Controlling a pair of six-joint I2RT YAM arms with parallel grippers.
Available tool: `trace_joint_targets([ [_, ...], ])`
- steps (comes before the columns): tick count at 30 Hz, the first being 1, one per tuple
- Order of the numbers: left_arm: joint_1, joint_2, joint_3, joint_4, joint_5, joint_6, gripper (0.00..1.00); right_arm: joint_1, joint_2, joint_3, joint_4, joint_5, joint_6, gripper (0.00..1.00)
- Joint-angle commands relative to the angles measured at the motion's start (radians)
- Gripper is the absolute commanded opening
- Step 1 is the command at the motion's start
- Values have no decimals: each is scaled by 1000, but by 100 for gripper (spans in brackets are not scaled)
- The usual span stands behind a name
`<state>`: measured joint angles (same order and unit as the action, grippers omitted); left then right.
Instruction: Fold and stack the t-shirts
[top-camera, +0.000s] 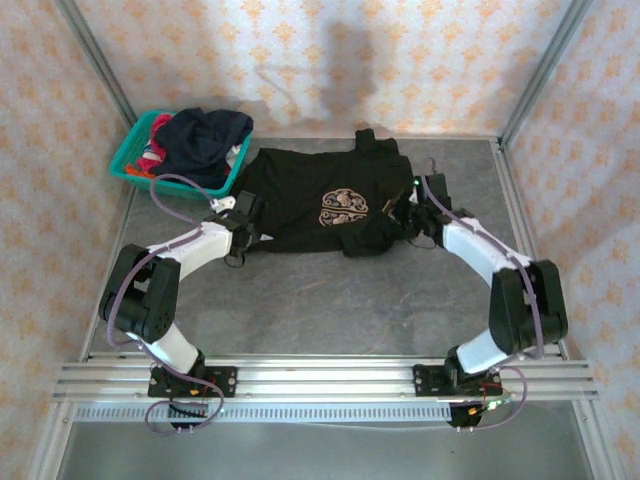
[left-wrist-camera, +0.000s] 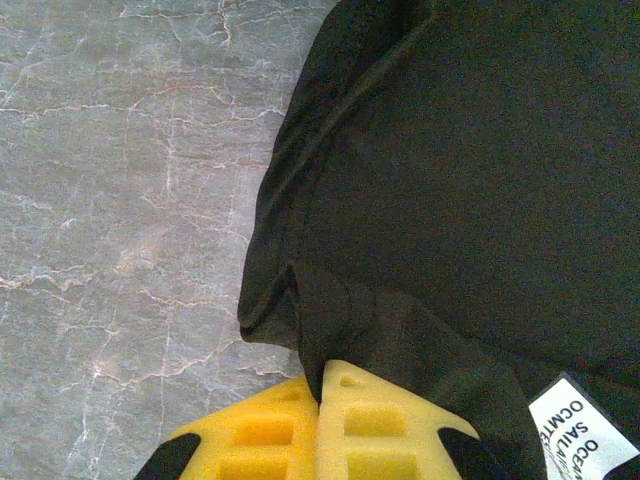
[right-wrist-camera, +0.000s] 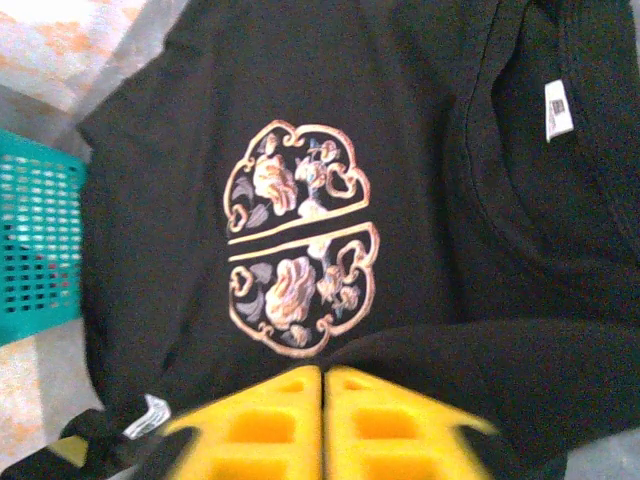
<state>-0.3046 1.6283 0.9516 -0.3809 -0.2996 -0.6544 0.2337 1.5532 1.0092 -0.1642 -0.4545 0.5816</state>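
Cloth from the black t-shirt (top-camera: 300, 185) covers the far middle of the grey table (top-camera: 330, 300), lying spread flat with its tan emblem (top-camera: 345, 208) facing up. From overhead I see the left gripper (top-camera: 243, 205) at the shirt's left edge and the right gripper (top-camera: 405, 212) at its right edge, but not how their fingers sit. The left wrist camera gives me that: yellow fingers (left-wrist-camera: 375, 420) pressed together, pinching a bunched fold of the shirt's edge, a white printed label (left-wrist-camera: 585, 435) just beside them. On the right wrist camera the pads (right-wrist-camera: 385, 420) are blurred and nearly touching, with a fold of black cloth across their tips; I cannot tell whether they grip it. That camera also shows a small white neck tag (right-wrist-camera: 558, 108). Overhead, the teal basket (top-camera: 122, 158) at the far left holds a navy shirt (top-camera: 205, 135) and a red-pink one (top-camera: 155, 150).
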Motion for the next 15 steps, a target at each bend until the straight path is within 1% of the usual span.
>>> trace_joint_targets([
  [1, 9, -35, -15, -9, -40, 4, 0, -4, 72, 108, -97, 47, -103, 75],
  [2, 9, -35, -16, -10, -40, 3, 0, -5, 71, 116, -109, 47, -106, 89],
  [3, 8, -36, -19, -9, -39, 1, 0, -3, 51, 109, -111, 49, -105, 94],
  [4, 7, -39, -23, -7, -38, -1, 0, -1, 18, 84, -107, 59, -102, 96],
  [6, 7, -43, -30, -3, -38, -4, 0, 8, -73, 15, -110, 105, -91, 96],
  [7, 7, -46, -32, -1, -37, -4, 0, 18, -130, -32, -112, 131, -82, 94],
  [10, 7, -42, -34, 5, -39, -4, 0, 62, -235, -158, -105, 127, -24, 88],
  [13, 7, -38, -30, 12, -38, -4, 0, 125, -251, -261, -25, 100, 76, 85],
  [15, 7, -38, -34, 20, -37, -1, 0, 152, -223, -301, 67, 98, 147, 81],
])
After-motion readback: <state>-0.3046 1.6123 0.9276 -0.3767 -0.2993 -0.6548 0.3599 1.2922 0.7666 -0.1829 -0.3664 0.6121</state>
